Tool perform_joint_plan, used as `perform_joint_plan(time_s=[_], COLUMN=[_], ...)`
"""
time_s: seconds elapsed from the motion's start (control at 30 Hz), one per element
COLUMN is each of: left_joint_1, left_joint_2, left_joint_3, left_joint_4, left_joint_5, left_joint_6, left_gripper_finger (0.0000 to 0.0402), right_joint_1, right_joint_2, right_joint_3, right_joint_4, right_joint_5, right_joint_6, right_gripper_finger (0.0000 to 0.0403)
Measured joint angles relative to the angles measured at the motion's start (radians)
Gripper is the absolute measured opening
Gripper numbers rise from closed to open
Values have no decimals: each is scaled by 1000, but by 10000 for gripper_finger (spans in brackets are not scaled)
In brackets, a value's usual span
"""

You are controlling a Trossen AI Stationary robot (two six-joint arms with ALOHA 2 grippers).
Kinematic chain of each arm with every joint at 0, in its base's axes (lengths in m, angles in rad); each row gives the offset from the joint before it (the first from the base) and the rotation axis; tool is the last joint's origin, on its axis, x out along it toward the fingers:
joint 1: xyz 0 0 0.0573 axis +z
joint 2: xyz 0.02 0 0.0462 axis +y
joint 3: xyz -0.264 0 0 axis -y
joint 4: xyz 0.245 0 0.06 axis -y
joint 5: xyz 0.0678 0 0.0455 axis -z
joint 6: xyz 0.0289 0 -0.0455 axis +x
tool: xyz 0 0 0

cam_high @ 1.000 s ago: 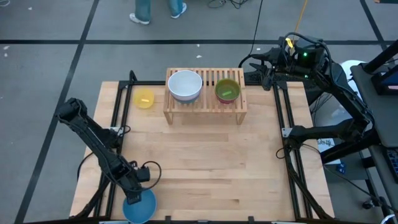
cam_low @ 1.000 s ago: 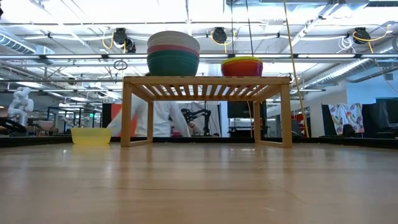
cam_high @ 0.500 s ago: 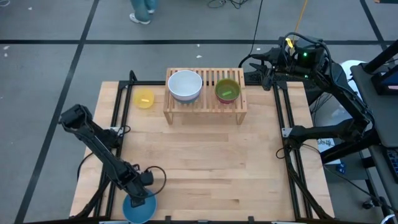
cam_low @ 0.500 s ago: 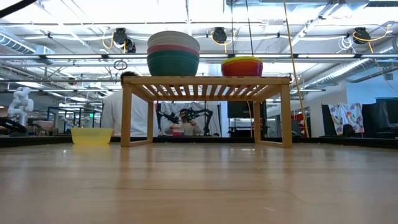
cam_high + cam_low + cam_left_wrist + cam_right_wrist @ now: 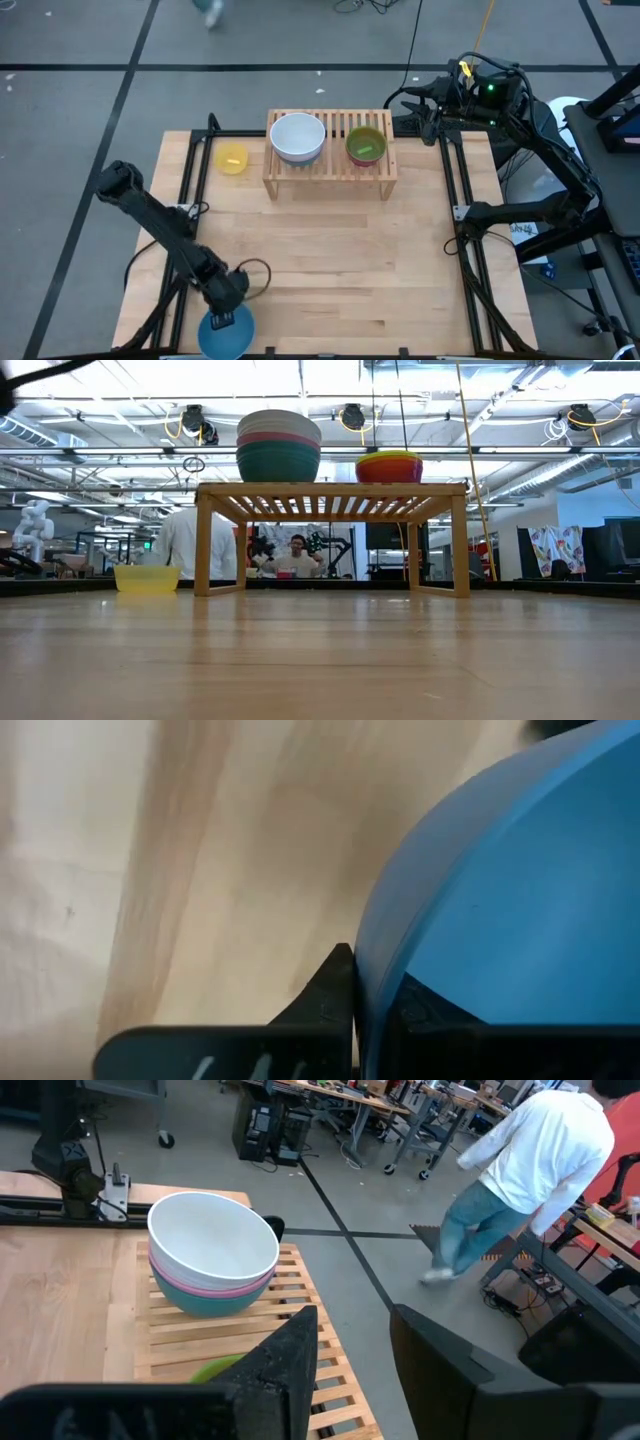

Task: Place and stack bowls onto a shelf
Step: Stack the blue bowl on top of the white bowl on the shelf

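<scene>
The table (image 5: 330,260) is a light wooden top. At its far edge stands the shelf (image 5: 330,165), a low slatted wooden rack beside the right gripper (image 5: 432,112). That gripper waits just past the table's far right corner, and its wrist view looks over the slats with the two dark fingers (image 5: 285,1355) spread apart and nothing between them.

On the shelf end farther from that gripper sits a stack of three large bowls: the white bowl (image 5: 298,136) on top, the pink bowl (image 5: 200,1288) under it, the teal bowl (image 5: 278,462) at the bottom. On the end nearer the right gripper sits a smaller stack with the lime green bowl (image 5: 366,145) on top; from table height its rims look yellowish over red (image 5: 389,466), though I cannot tell the lower bowls apart with any confidence.

The yellow bowl (image 5: 232,158) rests alone on the table just beside the shelf's leg, on the side away from the right gripper and well apart from the left one.

The blue bowl (image 5: 226,332) lies at the near left edge of the table, directly under the left gripper (image 5: 224,318). In the left wrist view the bowl's wall runs between the fingers (image 5: 330,995), one outside and one inside the rim, so the gripper is clenched on the blue bowl.

Beyond the table a person (image 5: 520,1170) in a white top walks across the floor.
</scene>
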Motion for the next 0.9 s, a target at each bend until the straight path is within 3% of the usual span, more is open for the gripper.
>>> perform_joint_plan(time_s=[0.13, 0.27, 0.43, 0.57, 0.73, 0.9], left_joint_1=[60, 135, 257, 371, 542, 736], left_joint_2=[-117, -211, -252, -245, -225, -199], left_joint_3=[29, 127, 363, 572, 751, 863], left_joint_4=[-55, -271, -648, -854, -887, -893], left_joint_5=[-38, -91, -222, -333, -400, -403], left_joint_6=[-21, -24, 8, 40, 184, 278], left_gripper_finger=[4, 4, 4, 4, 4, 4], right_joint_1=[0, 0, 0, 0, 0, 0], right_joint_2=[0, 0, 0, 0, 0, -2], right_joint_3=[0, 0, 0, 0, 0, 0], right_joint_4=[0, -1, -37, -68, -79, -79], right_joint_5=[0, 0, 0, 0, 0, 0], right_joint_6=[0, 0, -8, -14, -100, -134], right_gripper_finger=[121, 121, 121, 121, 121, 121])
